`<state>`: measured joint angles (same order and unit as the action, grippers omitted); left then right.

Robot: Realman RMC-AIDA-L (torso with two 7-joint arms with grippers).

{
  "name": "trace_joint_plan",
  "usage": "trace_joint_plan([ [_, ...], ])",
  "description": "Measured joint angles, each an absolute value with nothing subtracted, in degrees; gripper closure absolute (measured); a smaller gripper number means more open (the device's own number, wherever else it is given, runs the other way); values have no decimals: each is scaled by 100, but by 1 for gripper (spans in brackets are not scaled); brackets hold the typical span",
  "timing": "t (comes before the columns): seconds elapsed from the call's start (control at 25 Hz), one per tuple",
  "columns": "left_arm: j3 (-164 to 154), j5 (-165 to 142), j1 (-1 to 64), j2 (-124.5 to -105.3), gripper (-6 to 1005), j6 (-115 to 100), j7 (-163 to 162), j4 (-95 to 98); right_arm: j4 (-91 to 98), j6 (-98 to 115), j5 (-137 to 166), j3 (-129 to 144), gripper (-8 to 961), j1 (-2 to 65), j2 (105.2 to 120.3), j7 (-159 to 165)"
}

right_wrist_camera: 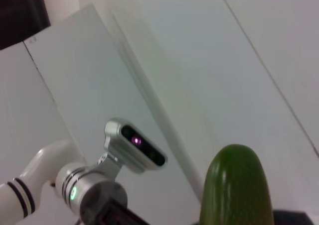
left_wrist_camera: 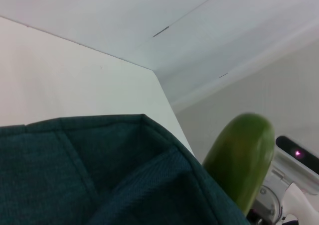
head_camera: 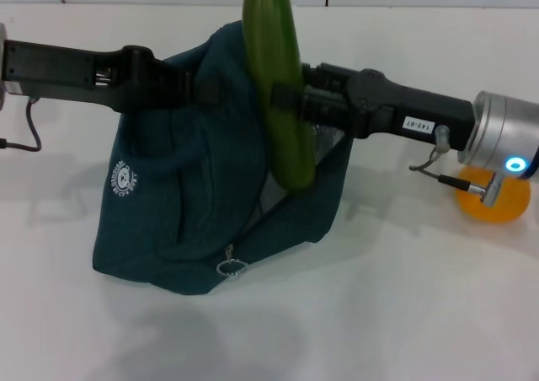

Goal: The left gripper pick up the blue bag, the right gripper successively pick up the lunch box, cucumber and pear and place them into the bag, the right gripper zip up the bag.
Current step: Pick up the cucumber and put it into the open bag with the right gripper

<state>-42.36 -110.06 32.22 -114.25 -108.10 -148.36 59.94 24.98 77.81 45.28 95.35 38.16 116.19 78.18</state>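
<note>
Currently we have the right end effector clamped across the middle of the cucumber, coming in from the robot's right, with the cucumber's long axis near vertical and slightly tilted. Its lower tip sits right at the mouth of the blue bag, its upper end well above the rim. The move turns on that axis: the bag opening lies directly below the cucumber, so we judge the next step is a descent, probably with some tilt, since the cucumber looks about as long as the bag is wide. The left end effector comes in from the robot's left and is pinched on the bag's upper edge, holding the soft fabric up; the bag slumps on the white counter, zip undone, with the metal ring zip pull lying at the front. The cucumber is smooth, glossy and rigid; the bag is matte woven cloth with a white round logo. The orange pear sits on the counter under the right wrist, well apart from the bag. We can't see the lunch box.
</note>
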Motion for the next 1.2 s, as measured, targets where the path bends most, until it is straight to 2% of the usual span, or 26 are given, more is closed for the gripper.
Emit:
trace_joint_plan([
  [0.36,-4229,-10986,3211,-11425,956,-10810,-14836,5994,2455,7772,3064,10761,325,3804,11619,6873],
  [1.2,-4227,-10986,3243,-11408,956,-10810,-14862,5994,2504,7628,2609,11298,316,3522,11619,5777],
])
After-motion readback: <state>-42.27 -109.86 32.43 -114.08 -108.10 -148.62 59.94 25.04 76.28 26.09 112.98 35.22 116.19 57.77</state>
